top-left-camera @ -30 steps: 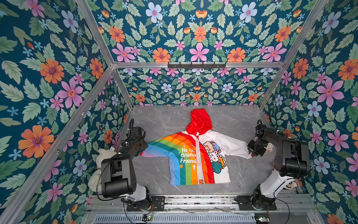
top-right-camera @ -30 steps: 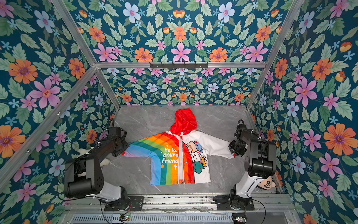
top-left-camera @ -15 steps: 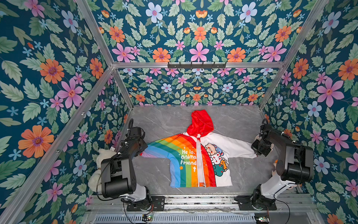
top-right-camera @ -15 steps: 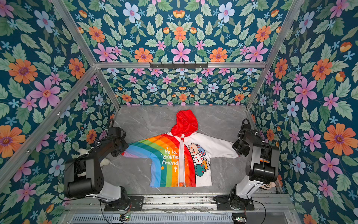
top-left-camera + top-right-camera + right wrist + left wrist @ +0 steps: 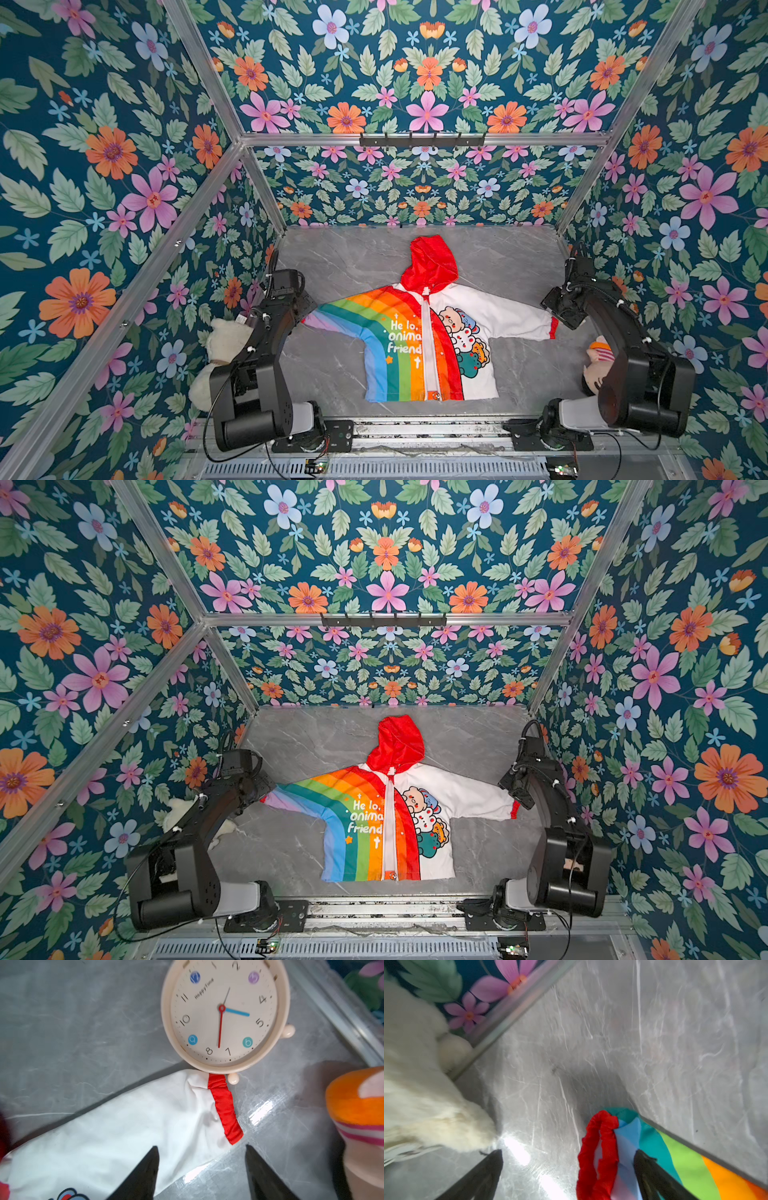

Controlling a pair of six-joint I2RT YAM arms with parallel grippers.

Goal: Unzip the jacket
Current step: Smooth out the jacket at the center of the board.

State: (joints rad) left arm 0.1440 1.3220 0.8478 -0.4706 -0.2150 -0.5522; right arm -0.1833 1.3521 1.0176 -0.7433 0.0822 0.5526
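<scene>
– Two grippers are hovering at the sleeve ends; where is the small hooded jacket (image 5: 419,332), half rainbow-striped and half white with cartoon animals, lying?

– It is lying flat, front up, in the middle of the grey marble desk (image 5: 332,266), showing in both top views; its red hood (image 5: 432,262) is pointing toward the back wall, its sleeves are spreading out to either side, and the two halves are meeting along the white front zipper (image 5: 424,332) from collar to hem.

– What is the left gripper (image 5: 568,1152) doing?

– It is hanging low over the end of the rainbow sleeve with its jaws standing wide apart, clamping nothing; the red gathered cuff (image 5: 598,1153) is lying between them; one jaw is reaching over the pale blue stripe, and the other is sitting near a fluffy white plush toy (image 5: 415,1084).

– And the right gripper (image 5: 201,1147)?

– Its jaws are standing apart too, gripping nothing; one is hovering over the white sleeve, the other over bare desk just beside the second red cuff (image 5: 225,1105); whether either is touching the cloth, I cannot tell; a round cream clock (image 5: 224,1016) is lying face up with its rim touching that cuff; an orange and pink-striped soft doll (image 5: 357,1109) is sitting near, apart from the sleeve.
</scene>
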